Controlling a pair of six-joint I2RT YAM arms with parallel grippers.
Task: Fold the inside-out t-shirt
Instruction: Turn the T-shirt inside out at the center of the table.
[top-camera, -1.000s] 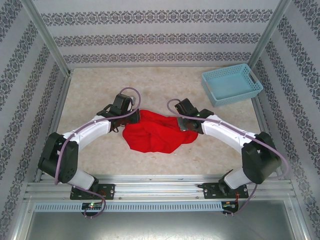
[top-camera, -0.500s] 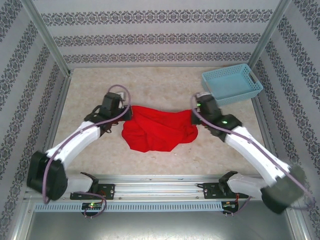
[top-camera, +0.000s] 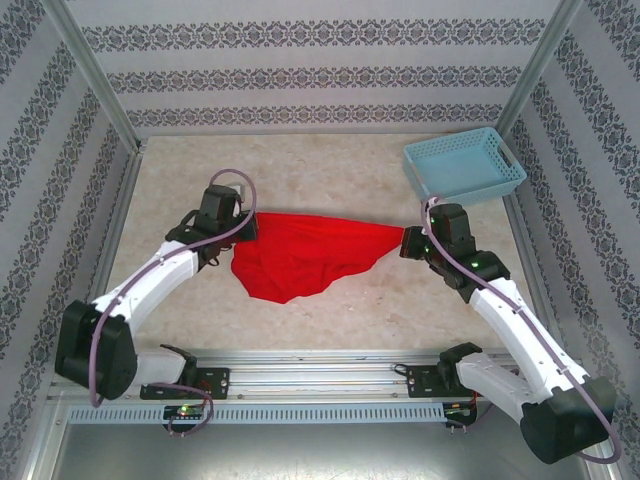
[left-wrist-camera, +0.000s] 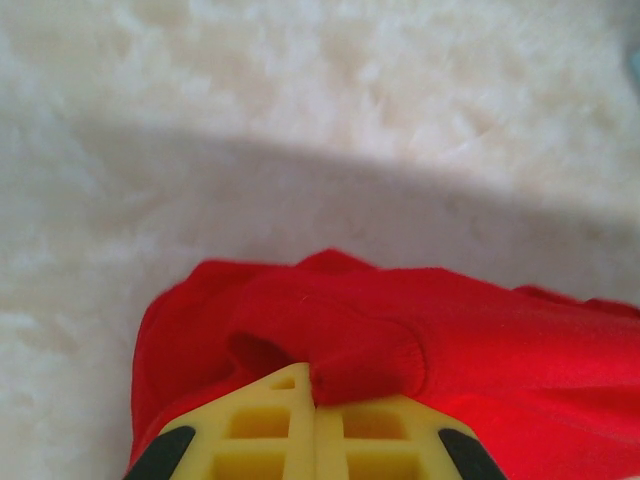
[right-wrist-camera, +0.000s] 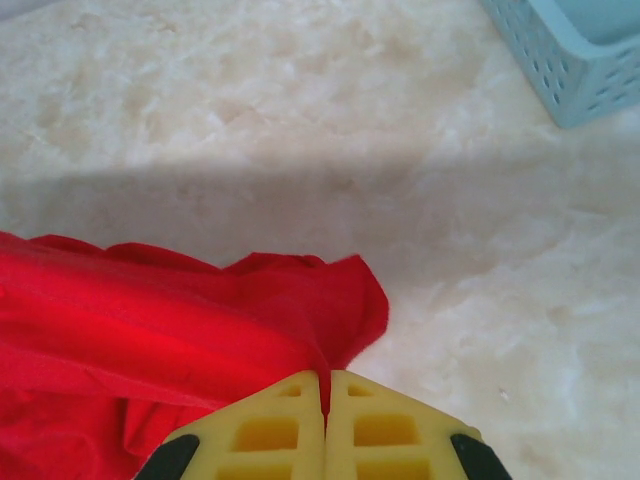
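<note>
The inside-out t-shirt (top-camera: 305, 255) is a bright red bunch of cloth stretched across the middle of the table between both arms. My left gripper (top-camera: 245, 222) is shut on its left end; in the left wrist view (left-wrist-camera: 315, 385) red fabric (left-wrist-camera: 400, 340) bulges out from between the yellow fingers (left-wrist-camera: 250, 430). My right gripper (top-camera: 405, 240) is shut on the right end, which is pulled to a point; in the right wrist view (right-wrist-camera: 325, 380) a thin fold of the shirt (right-wrist-camera: 200, 320) runs into the pinched jaws. The lower part of the shirt sags toward the near edge.
A light blue plastic basket (top-camera: 463, 167) stands at the back right of the table, close behind my right gripper; its corner (right-wrist-camera: 570, 60) shows in the right wrist view. Patterned walls and metal posts ring the pale marbled tabletop (top-camera: 330, 170).
The right gripper has closed on the shirt and pulled its end out to the right; the left has moved slightly left and back. The crumpled shirt is now drawn out wide between them.
</note>
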